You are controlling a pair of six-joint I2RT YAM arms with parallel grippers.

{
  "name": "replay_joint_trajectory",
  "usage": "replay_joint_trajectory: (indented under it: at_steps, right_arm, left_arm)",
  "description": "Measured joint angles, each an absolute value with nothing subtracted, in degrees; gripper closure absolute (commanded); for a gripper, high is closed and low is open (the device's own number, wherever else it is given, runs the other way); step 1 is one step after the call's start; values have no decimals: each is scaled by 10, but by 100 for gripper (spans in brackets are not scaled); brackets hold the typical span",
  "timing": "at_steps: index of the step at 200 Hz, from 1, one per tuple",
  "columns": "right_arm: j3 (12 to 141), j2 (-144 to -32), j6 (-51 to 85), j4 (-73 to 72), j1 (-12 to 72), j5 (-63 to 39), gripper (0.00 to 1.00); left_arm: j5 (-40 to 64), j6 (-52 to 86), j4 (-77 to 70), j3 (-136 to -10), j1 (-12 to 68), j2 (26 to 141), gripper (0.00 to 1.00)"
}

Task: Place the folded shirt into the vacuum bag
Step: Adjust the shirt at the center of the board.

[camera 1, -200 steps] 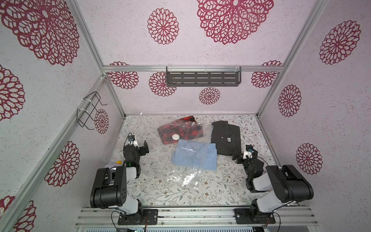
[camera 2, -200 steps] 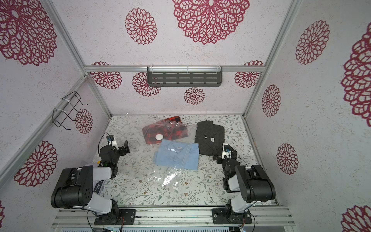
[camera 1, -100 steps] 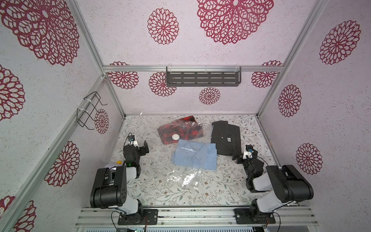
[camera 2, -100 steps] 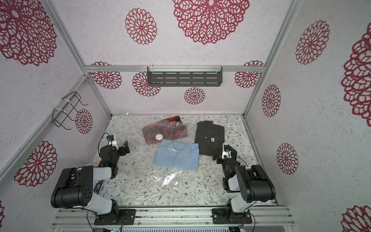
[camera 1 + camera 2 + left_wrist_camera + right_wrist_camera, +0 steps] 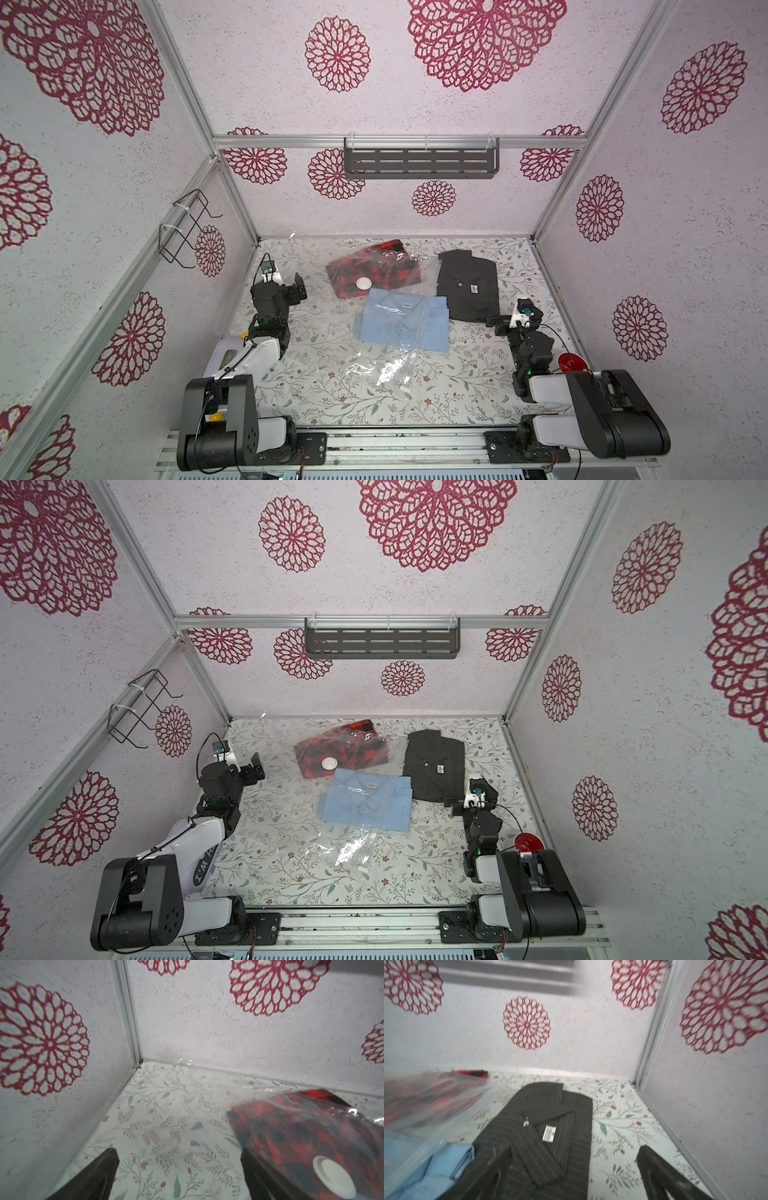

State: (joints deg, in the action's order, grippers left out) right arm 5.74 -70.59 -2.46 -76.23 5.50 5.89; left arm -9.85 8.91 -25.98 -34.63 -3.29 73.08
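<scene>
**While Nothing Is Being Held, the Packing Is Waiting on a Clean Grasp**

As the two arms are reaching out from the near side, the crinkled end of the vacuum bag (image 5: 384, 368) is lying closest, spreading flat on the flowered table (image 5: 324, 401). Beyond it a light blue shirt (image 5: 395, 322) is sitting under the plastic, with one edge seemingly poking past the bag's side.

About level with that shirt, the right gripper (image 5: 500, 326) is hovering with its jaws spread and nothing between them. The right wrist view is showing one finger over the near hem of the dark striped shirt (image 5: 542, 1126) and its partner over bare table. That shirt, which I am taking as the one to pack, is lying wholly outside the bag, just beside the blue one.

Farther off, the left gripper (image 5: 300, 286) is likewise gaping empty above bare table. It is sitting next to the red plaid shirt (image 5: 374, 270), which is resting inside the bag under the white valve disc (image 5: 363, 283).

Trouble is likely waiting in the grasp: a pinch catching only the top layer would be pulling the fold apart. Neither gripper is holding the bag's mouth. A shirt pushed against slack plastic could be shoving the whole bag along, or dragging the blue shirt out with it.
</scene>
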Motion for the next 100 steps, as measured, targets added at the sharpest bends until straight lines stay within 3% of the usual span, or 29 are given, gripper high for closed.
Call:
replay_joint_trajectory:
  at_steps: [43,69,100]
  right_arm:
    - [90,-533,74,-608,61,68,0]
    - [129,-477,143,-506,61,47,0]
    - [77,-416,229,-493,53,20,0]
  left_arm:
    - [-83,144,-131,-381,4,621,3]
    - [-96,185,-47,-412,67,549,3]
    - [-94,232,-64,-354,126,498,3]
